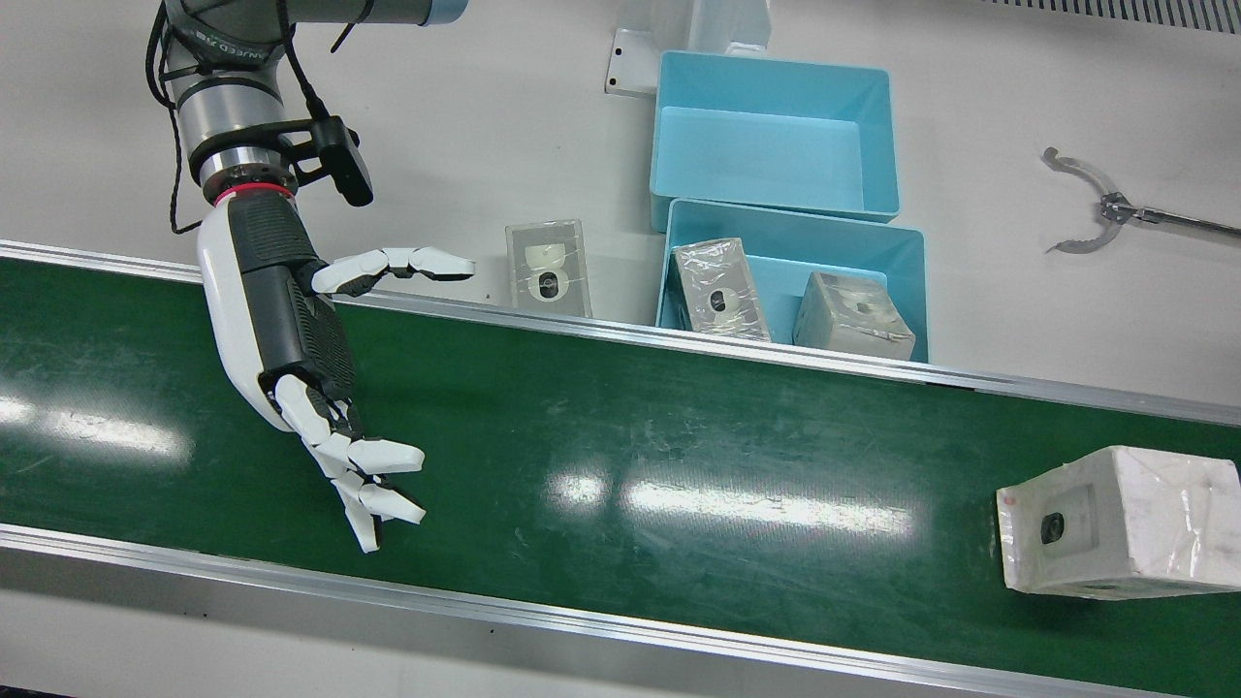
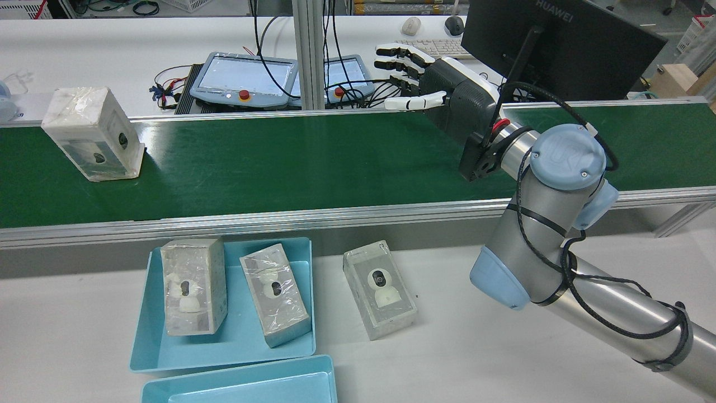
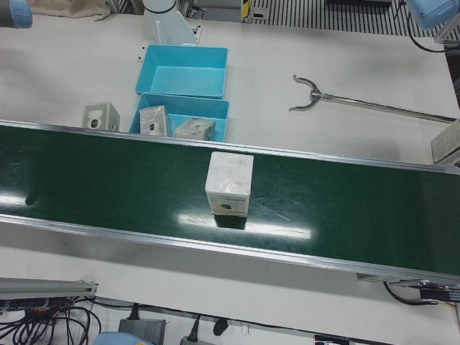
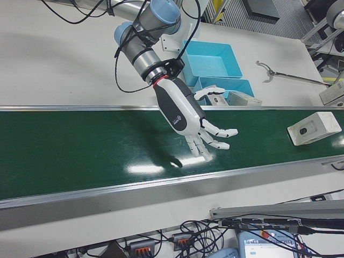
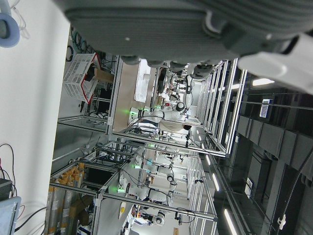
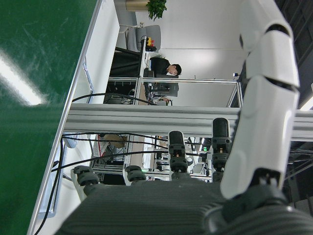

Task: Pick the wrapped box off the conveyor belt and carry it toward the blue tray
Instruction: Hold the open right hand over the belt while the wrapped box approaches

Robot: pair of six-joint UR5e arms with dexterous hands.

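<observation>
The wrapped box (image 1: 1115,523) stands on the green conveyor belt (image 1: 620,427) at the view's far right; it also shows in the rear view (image 2: 92,134), the left-front view (image 3: 230,183) and the right-front view (image 4: 314,128). My right hand (image 1: 310,359) hovers over the belt far from the box, open and empty, fingers spread; it also shows in the rear view (image 2: 447,95) and the right-front view (image 4: 188,118). The blue tray (image 1: 873,242) beside the belt holds two wrapped boxes. My left hand (image 5: 161,29) shows only in its own view, open, facing the room.
A second, empty blue tray (image 1: 776,126) sits behind the first. Another wrapped box (image 1: 549,267) lies on the white table beside the trays. A metal grabber tool (image 1: 1096,208) lies on the table at the right. Teach pendants (image 2: 243,78) and a monitor (image 2: 559,39) stand beyond the belt.
</observation>
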